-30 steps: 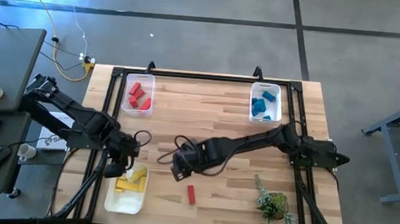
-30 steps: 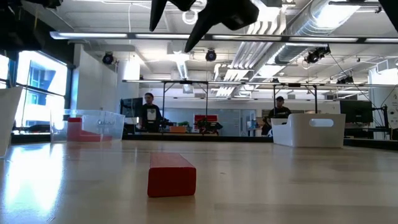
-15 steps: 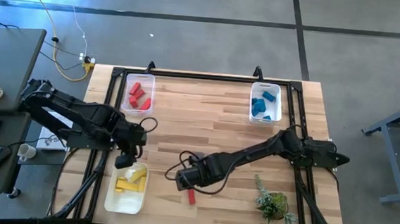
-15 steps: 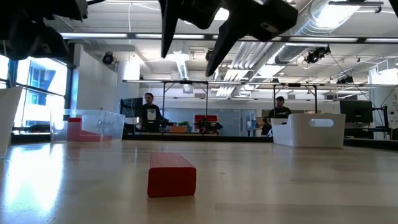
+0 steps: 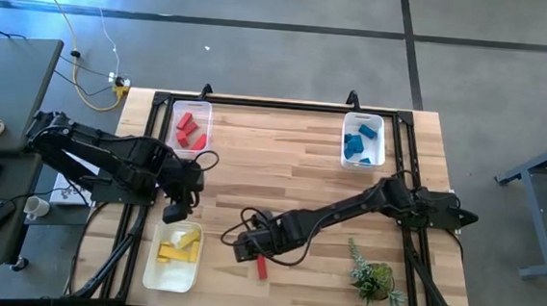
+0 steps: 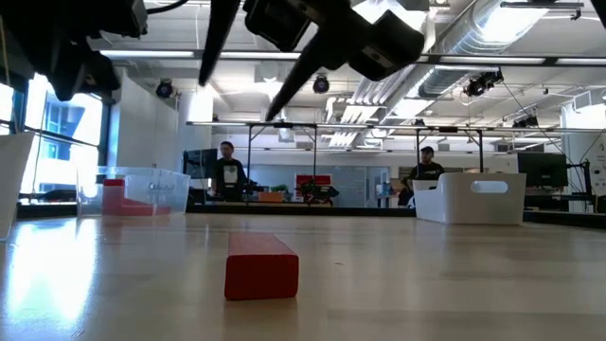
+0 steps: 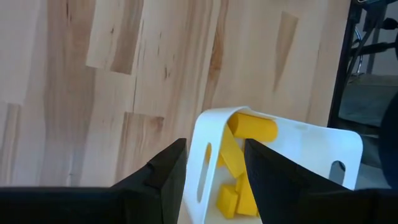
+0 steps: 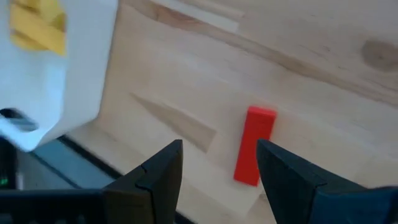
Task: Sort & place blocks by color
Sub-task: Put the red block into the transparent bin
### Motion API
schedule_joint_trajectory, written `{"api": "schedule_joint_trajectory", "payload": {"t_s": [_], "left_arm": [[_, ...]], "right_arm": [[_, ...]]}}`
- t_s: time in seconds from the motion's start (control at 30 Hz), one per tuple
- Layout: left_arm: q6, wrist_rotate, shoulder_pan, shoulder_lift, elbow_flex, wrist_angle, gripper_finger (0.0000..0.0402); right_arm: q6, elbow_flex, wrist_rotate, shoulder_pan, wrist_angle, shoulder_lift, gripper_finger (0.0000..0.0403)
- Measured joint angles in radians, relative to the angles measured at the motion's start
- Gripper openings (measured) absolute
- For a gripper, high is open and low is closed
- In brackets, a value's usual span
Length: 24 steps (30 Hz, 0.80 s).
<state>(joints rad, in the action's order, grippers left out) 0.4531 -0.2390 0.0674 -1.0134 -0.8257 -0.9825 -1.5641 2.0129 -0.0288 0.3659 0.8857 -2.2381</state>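
1. Red rectangular bar block [image 5: 262, 266] lies alone on the pale wooden bench [image 5: 282, 163], touched by nothing.
2. Right hand [image 5: 240, 248] hovers just beside it, fingers [image 8: 155, 180] spread and empty.
3. Left hand [image 5: 174, 210] hangs by the white plastic bin's [image 5: 172, 273] far rim, fingers [image 7: 165, 174] spread; yellow blocks [image 5: 179, 247] lie inside.

red block [image 5: 262, 266]: far end under right gripper [image 5: 243, 251] | yellow bin [image 8: 56, 68]: cut off at edge, near-left | blue blocks [image 5: 359, 143]: too small to count
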Motion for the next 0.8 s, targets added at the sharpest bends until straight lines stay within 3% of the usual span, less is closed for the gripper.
{"api": "schedule_joint_trajectory", "payload": {"t_s": [0.8], "left_arm": [[-0.065,0.045,-0.023,0.001,0.000,0.001,0.0148]], "right_arm": [[-0.037,0.000,0.144,-0.018,-0.039,-0.085,0.0187]]}}
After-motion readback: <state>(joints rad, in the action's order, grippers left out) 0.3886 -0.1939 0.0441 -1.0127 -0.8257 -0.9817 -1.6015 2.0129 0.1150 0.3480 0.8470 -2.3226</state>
